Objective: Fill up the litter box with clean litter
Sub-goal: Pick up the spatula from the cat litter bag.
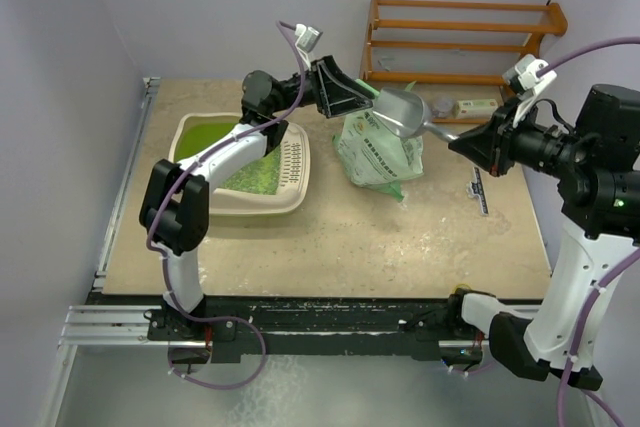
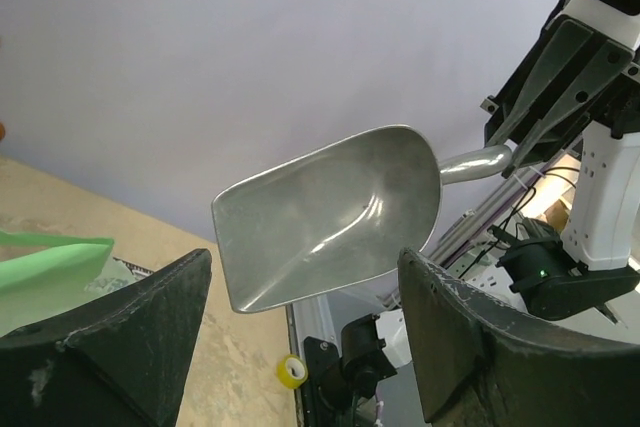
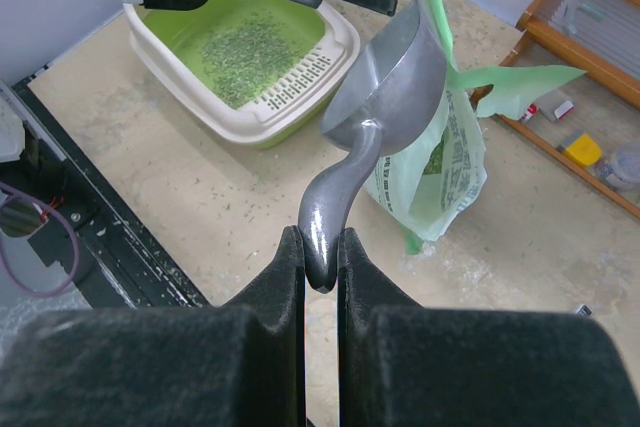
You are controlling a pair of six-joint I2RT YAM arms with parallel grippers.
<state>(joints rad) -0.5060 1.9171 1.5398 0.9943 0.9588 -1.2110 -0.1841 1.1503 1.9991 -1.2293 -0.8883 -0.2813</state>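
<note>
**Top external view.** The litter box (image 1: 250, 209) sits at the left rear of the counter (image 1: 350, 237). It holds only a thin, patchy layer of litter (image 1: 258, 177) on its green floor. A pale green bag (image 1: 380, 157) slumps just to its right, in front of a wooden rack (image 1: 460, 37). The left tool (image 1: 345, 97) hangs above the bag's mouth. The right tool (image 1: 465, 142) holds a metal scoop (image 1: 400, 112) by its handle, with the bowl over the bag.

**Left wrist view.** The left tool (image 2: 305, 267) is spread wide and pinches nothing. The scoop (image 2: 325, 217) hangs beyond its fingers with the bowl turned toward the camera; it looks empty. An edge of the bag (image 2: 50, 267) shows at lower left.

**Right wrist view.** The right tool (image 3: 320, 257) is pressed together on the very end of the scoop (image 3: 395, 67) handle. The litter (image 3: 245, 42) lies scattered mid-box, inside the cream rim (image 3: 200, 97). More pellets show through the bag (image 3: 440, 157) wall.

**Handling, judged.**
- The pellets are loose, light and free-rolling, so they can only be carried in the scoop bowl, kept level until it is over the box.
- The scoop is stiff but smooth. With a grip this far out on the handle, it may swivel once loaded.
- The bag is thin and floppy, so its lip likely needs holding open.
</note>
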